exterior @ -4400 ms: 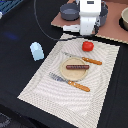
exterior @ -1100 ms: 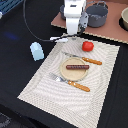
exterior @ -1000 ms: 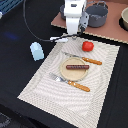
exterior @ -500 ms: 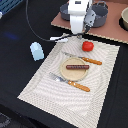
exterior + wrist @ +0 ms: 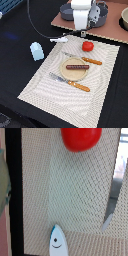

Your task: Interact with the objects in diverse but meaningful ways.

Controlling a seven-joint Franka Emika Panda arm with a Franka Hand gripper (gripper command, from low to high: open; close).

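Note:
My gripper [image 5: 82, 33] hangs from the white arm over the placemat's far edge, just behind the small red tomato [image 5: 88, 46]. Its fingers are too small and dark to read, and nothing shows between them. In the wrist view the tomato [image 5: 80, 137] and the white flat piece [image 5: 57, 242] both lie on the woven mat. The white flat piece [image 5: 59, 39] rests at the mat's far corner. A pale blue cup [image 5: 36, 51] stands off the mat toward the exterior view's left. The brown sausage stick [image 5: 77, 66] lies on a tan plate [image 5: 66, 73]. Grey pots [image 5: 102, 12] sit behind the arm.
An orange-handled knife [image 5: 86, 60] lies behind the plate and an orange-handled fork [image 5: 70, 82] in front of it. The knife blade [image 5: 112, 203] shows in the wrist view. A brown board [image 5: 112, 31] carries the pots, with a bowl [image 5: 124, 17] at the far right.
The arm has moved only slightly toward the exterior view's right. The objects on the mat have not moved.

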